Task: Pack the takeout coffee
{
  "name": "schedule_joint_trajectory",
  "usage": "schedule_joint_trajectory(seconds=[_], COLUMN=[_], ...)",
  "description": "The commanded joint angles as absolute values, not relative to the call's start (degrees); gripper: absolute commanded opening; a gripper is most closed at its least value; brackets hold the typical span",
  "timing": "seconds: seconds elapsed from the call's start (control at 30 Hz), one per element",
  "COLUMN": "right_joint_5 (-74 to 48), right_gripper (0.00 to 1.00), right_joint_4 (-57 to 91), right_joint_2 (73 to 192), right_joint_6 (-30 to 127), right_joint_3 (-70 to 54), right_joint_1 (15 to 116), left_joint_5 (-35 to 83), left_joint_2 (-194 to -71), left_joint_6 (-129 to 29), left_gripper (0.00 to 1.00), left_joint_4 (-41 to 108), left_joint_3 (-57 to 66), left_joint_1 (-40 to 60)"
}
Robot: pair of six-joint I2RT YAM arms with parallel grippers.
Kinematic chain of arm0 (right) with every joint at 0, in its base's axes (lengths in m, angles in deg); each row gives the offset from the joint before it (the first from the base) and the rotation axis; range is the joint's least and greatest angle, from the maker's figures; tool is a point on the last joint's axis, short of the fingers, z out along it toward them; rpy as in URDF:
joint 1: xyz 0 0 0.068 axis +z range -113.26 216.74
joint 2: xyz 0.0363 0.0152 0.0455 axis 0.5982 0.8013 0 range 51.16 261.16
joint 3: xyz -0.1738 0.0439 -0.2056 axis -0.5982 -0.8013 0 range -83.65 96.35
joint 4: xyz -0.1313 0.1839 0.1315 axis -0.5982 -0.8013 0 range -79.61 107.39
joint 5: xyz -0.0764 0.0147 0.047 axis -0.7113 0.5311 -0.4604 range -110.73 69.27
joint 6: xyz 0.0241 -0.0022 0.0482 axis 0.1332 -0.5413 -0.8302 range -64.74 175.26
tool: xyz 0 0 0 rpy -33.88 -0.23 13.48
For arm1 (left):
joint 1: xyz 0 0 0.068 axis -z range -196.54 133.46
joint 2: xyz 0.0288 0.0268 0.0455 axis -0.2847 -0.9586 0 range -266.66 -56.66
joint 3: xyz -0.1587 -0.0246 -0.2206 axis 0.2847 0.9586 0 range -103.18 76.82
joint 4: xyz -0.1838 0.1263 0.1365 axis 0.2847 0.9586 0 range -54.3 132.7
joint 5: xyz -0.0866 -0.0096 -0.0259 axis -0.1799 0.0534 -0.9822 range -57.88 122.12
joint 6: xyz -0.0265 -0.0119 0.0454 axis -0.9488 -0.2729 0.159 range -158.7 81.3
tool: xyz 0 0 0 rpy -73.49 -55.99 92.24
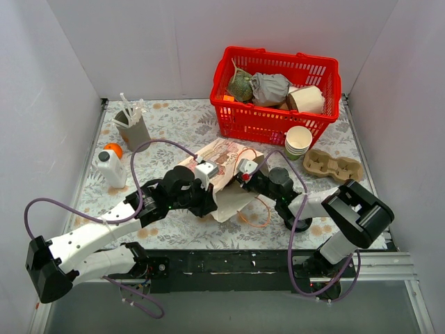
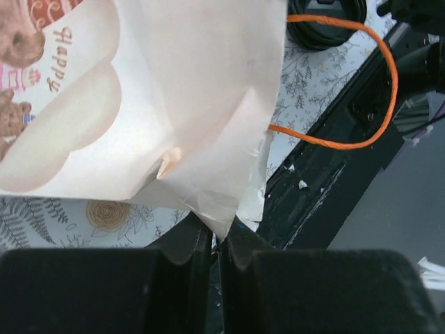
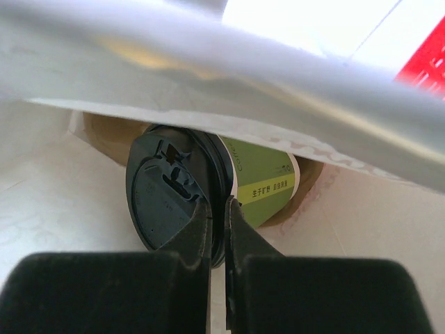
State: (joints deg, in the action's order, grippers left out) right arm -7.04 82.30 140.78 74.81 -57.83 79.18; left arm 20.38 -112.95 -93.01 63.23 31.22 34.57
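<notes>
The takeout coffee (image 3: 263, 182), a green paper cup with a black dome lid (image 3: 161, 202), lies on its side inside the paper bag (image 3: 208, 76), against something brown behind it. My right gripper (image 3: 217, 209) is shut on the lid's rim. In the top view the right gripper (image 1: 243, 177) reaches into the bag's mouth and the cup is hidden. The bag (image 1: 224, 161) is white with a bear print and an orange cord handle (image 2: 386, 83). My left gripper (image 2: 217, 233) is shut on a corner of the bag's (image 2: 188, 90) edge, at the bag's near side (image 1: 207, 203).
A red basket (image 1: 240, 125) with wrapped items stands at the back right. A stack of cream cups (image 1: 298, 142) and a cardboard cup carrier (image 1: 334, 165) sit in front of it. A cup of stirrers (image 1: 132, 126), a white bottle (image 1: 111, 169) and an orange (image 1: 112, 149) are at the left.
</notes>
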Motion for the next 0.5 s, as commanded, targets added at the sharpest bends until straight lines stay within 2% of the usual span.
schedule_joint_trajectory(seconds=[0.0,0.03,0.17,0.3,0.33,0.47], right_joint_5=[-13.9,-14.6,-15.9,-18.3,-19.6,-23.0], right_gripper=[0.01,0.01,0.01,0.01,0.01,0.01], right_joint_4=[80.8,80.7,78.0,74.4,73.6,70.1], right_joint_2=[138.8,138.4,136.2,133.9,133.6,132.0], right_joint_6=[74.6,74.9,77.4,80.7,81.4,80.8], right_joint_3=[-57.0,-57.4,-58.8,-59.6,-59.5,-59.4], right_joint_1=[81.0,81.4,83.8,88.5,89.1,91.8], left_joint_5=[30.5,33.4,43.4,47.4,47.9,48.3], left_joint_2=[-112.6,-112.6,-112.8,-112.6,-113.3,-115.8], left_joint_6=[-101.4,-103.5,-110.0,-108.3,-107.4,-103.1], left_gripper=[0.08,0.13,0.12,0.15,0.11,0.08], left_joint_4=[67.1,68.0,74.1,74.0,73.6,69.4], left_joint_3=[27.4,26.7,23.6,21.1,20.1,18.4], left_joint_1=[34.6,34.6,34.6,34.6,34.6,34.6])
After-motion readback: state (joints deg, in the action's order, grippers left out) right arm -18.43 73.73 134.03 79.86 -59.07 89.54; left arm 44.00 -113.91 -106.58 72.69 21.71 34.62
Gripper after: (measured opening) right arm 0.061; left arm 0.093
